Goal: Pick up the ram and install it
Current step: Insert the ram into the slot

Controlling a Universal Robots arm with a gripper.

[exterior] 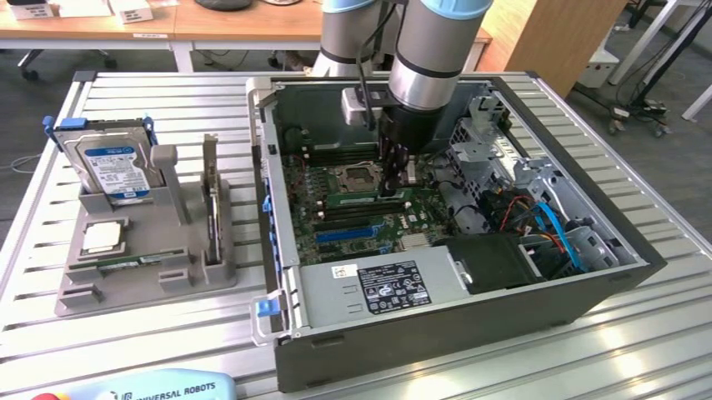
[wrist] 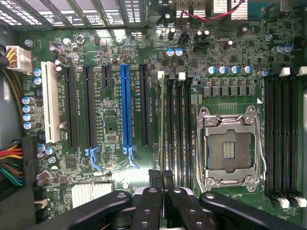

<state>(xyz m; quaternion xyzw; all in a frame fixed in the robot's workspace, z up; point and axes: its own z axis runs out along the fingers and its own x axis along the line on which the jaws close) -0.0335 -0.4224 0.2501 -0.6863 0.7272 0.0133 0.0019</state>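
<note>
My gripper [exterior: 398,185] is low inside the open computer case [exterior: 445,325], right beside the empty processor socket [exterior: 358,177]. In the wrist view its black fingers [wrist: 154,201] are shut, with the gripper [wrist: 162,176] pinching a thin edge-on strip, the ram [wrist: 162,160]. The ram lies along the black memory slots [wrist: 175,124] just beside the socket [wrist: 229,151]. I cannot tell whether it is touching a slot or seated in one. In the exterior view the ram is visible at the gripper's fingertips.
On the exterior view's left, a grey rack [exterior: 145,287] holds a blue-labelled hard drive [exterior: 112,167], a square silver chip [exterior: 102,236] and a green stick [exterior: 136,263] lying flat. The power supply [exterior: 384,287], cables [exterior: 556,229] and drive cage [exterior: 489,125] crowd the case.
</note>
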